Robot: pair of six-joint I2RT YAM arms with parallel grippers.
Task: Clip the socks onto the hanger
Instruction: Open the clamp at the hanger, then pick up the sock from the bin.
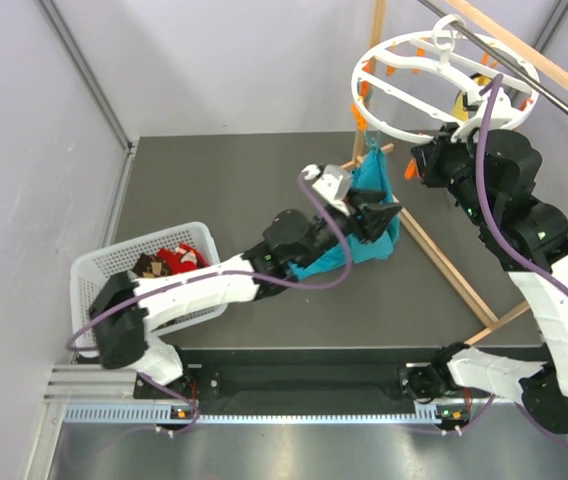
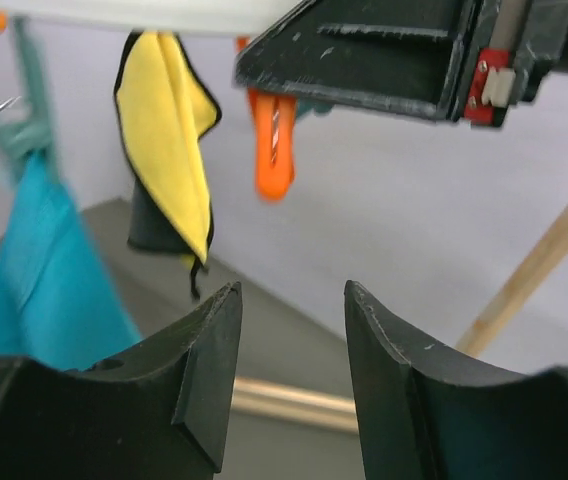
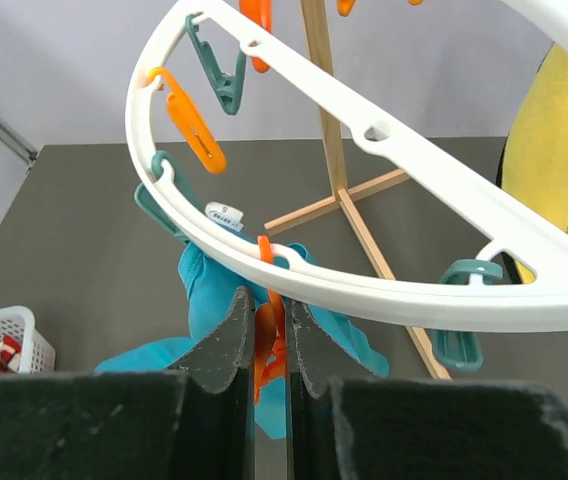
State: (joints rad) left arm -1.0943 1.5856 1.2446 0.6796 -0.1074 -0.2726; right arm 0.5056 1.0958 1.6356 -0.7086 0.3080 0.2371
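The right pincer [image 3: 269, 305] is up at the near rim of the white ring hanger [image 3: 384, 285]. Its two fingers are squeezed almost together on an orange clip [image 3: 269, 345] that hangs from the rim. The hanger itself hangs by its top hook from the wooden rail frame [image 1: 444, 260] at the far right of the counter [image 1: 224, 180].

The left pincer [image 2: 292, 300] is raised over the middle of the counter, just beside the long teal cloth [image 1: 369, 185]. Its fingers stand well apart with nothing between them. The teal cloth is held by a clip on the left of the ring and drapes down onto the counter.

A yellow cloth [image 2: 169, 120] also hangs from the rim, further round, with another orange clip [image 2: 274, 145] beside it.

The socks [image 1: 172, 260], red ones and dark checkered ones, lie in a heap inside the white mesh basket [image 1: 104, 262]. The basket sits at the near left of the counter, well apart from both pincers and the hanger. No sock is on the ring.
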